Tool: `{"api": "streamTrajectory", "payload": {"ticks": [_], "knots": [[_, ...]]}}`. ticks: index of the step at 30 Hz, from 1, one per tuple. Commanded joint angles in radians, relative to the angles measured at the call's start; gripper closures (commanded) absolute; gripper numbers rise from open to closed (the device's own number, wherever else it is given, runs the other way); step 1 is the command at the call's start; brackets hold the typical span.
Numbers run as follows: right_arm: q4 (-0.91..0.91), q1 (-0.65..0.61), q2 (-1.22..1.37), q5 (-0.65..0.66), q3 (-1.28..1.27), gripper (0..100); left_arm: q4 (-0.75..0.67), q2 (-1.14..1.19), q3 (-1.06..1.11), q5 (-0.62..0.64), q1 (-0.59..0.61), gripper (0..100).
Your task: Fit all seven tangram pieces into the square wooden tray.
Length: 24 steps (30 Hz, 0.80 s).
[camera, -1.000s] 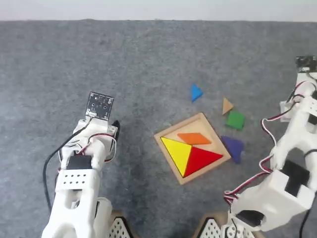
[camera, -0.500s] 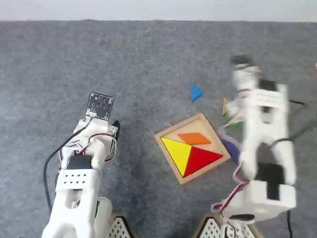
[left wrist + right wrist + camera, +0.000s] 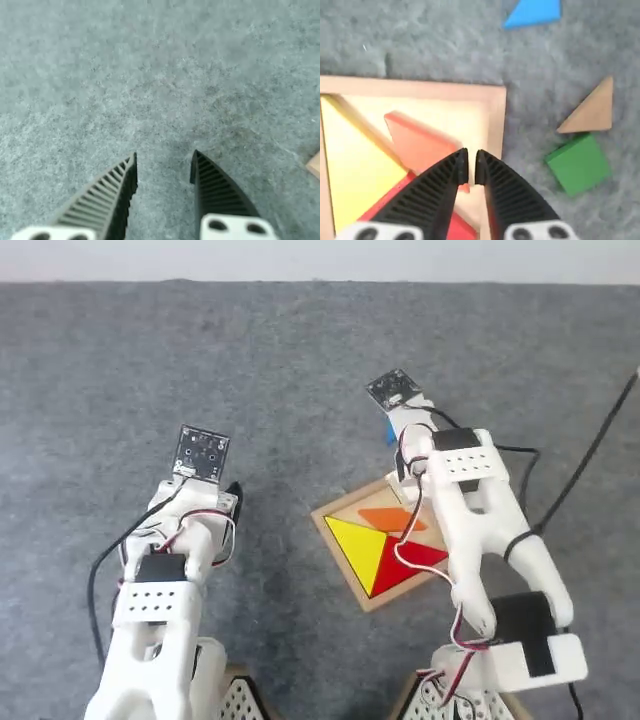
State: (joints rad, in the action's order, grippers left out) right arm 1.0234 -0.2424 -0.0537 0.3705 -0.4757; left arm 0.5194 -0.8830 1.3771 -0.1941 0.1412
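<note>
**Right arm swings in over the tray**

Swung across from the table's right edge within the last second, the right arm now lies over the square wooden tray (image 3: 350,500), while the left arm keeps its place. In its own wrist view the right gripper (image 3: 469,167) hangs with its fingers almost together, holding nothing. It is just above the tray's inner corner, with its tips over the end of the orange parallelogram (image 3: 420,142). The yellow triangle (image 3: 355,170) fills the tray beside that piece, and the high view adds the red triangle (image 3: 405,560) lying against the yellow.

Beyond the rim, on the grey cloth (image 3: 445,45), the green square (image 3: 577,165) and tan triangle (image 3: 592,110) lie just beside each other. The blue triangle (image 3: 532,12) is farther off. In the high view the right arm covers the green and tan pieces.

Over bare cloth, well apart from the tray, the left gripper (image 3: 162,167) has its fingers spread
</note>
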Motion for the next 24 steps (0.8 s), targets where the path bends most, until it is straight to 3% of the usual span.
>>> {"api": "streamTrajectory", "payload": {"ticks": [1,12,19,24], "knots": [[-0.062,-0.027,-0.028,-0.017,0.008,95.7,-0.023,0.002,-0.01,-0.008,-0.006,83],[-0.062,-0.033,0.145,-0.023,0.044,95.8,-0.02,-0.003,-0.012,-0.008,-0.006,83],[-0.051,-0.015,0.048,-0.071,0.025,95.8,-0.02,-0.005,-0.012,-0.008,-0.006,83],[-0.153,-0.022,-0.105,-0.068,-0.14,95.8,-0.02,-0.005,-0.012,-0.008,-0.006,83]]}}
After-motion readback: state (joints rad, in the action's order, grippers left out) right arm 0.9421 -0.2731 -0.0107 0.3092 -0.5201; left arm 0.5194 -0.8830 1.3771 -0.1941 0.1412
